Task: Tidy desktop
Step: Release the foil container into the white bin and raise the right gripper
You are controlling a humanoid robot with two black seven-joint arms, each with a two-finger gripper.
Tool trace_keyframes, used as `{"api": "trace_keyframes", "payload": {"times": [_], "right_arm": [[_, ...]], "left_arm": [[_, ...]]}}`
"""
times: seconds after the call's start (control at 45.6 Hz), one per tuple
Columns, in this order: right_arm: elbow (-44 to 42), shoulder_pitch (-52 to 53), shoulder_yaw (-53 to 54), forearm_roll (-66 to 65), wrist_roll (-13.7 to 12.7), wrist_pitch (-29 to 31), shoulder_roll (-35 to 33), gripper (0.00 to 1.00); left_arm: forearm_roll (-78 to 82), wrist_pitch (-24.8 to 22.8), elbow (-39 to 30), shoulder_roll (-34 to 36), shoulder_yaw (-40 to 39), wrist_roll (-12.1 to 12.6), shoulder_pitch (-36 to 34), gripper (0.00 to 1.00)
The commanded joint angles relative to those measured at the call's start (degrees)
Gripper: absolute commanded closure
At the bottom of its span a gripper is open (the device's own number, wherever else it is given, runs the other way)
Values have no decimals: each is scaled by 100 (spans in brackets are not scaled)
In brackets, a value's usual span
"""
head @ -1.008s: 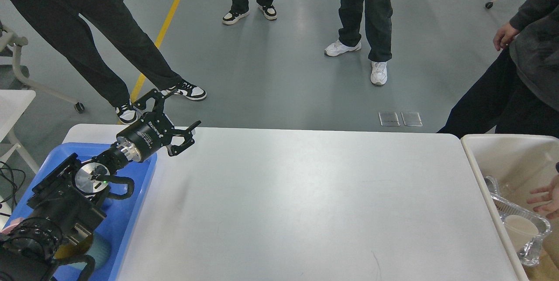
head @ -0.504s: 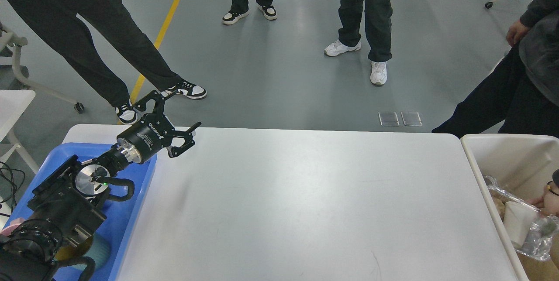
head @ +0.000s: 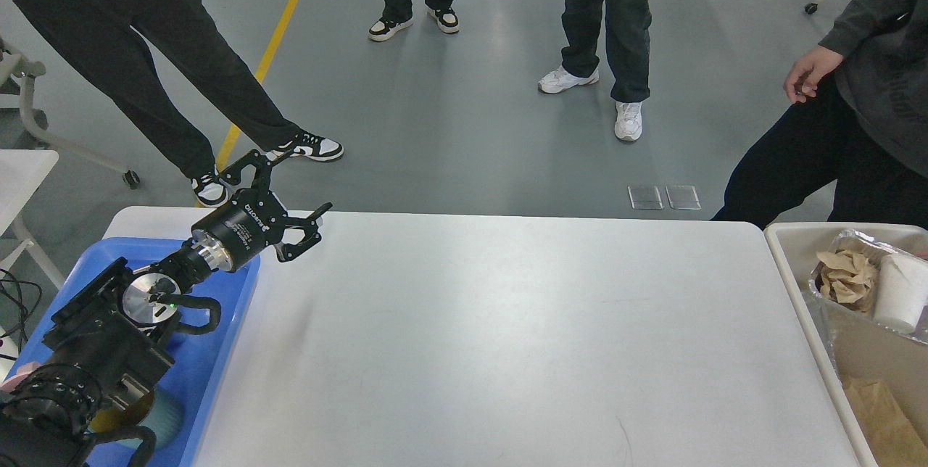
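Observation:
The desktop (head: 507,336) is a large matte white tabletop with rounded corners that fills the lower middle of the head view, and its surface is bare. My left gripper (head: 290,180) is open and empty, held above the desktop's far left corner, over the far right edge of the blue tray (head: 217,351). My left arm comes in from the lower left over the tray. My right gripper is not in view.
A beige bin (head: 797,286) stands at the desktop's right edge, where a person holds a foil tray (head: 855,242) with crumpled paper and a white cup (head: 899,293). Several people stand beyond the far edge. A small side table (head: 22,170) stands at left.
The person at right has lifted the foil tray with cup and paper up out of the bin and stood more upright. My left gripper has barely moved.

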Motion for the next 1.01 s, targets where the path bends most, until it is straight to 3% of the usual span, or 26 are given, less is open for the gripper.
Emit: {"api": "trace_keyframes", "payload": {"times": [0.0,0.197,0.373,0.57,0.68,0.767,0.986], "right_arm": [[37,302,902,563,177,73,18,0],[169,759,2010,1135,353,310,466,0],[196,795,2695,1627,450,1293,941,0],[161,698,2837,2014,1117,2560,1371,0],[161,496,2828,2085,1294,3017,1538,0],[152,469,2828,2085,1302,3088,1697,0],[126,461,2828,2085,1311,3088,1820,0]], "left_arm": [[3,14,0,-2,0,0,-7,3],[3,14,0,15,44,-18,-7,4],[3,40,9,42,53,-105,11,4],[-6,111,62,42,44,-114,28,4],[-85,365,71,-11,17,-149,-7,4],[-94,681,71,-64,-9,-316,-42,4],[-77,1078,71,-362,44,-352,-112,4]]}}
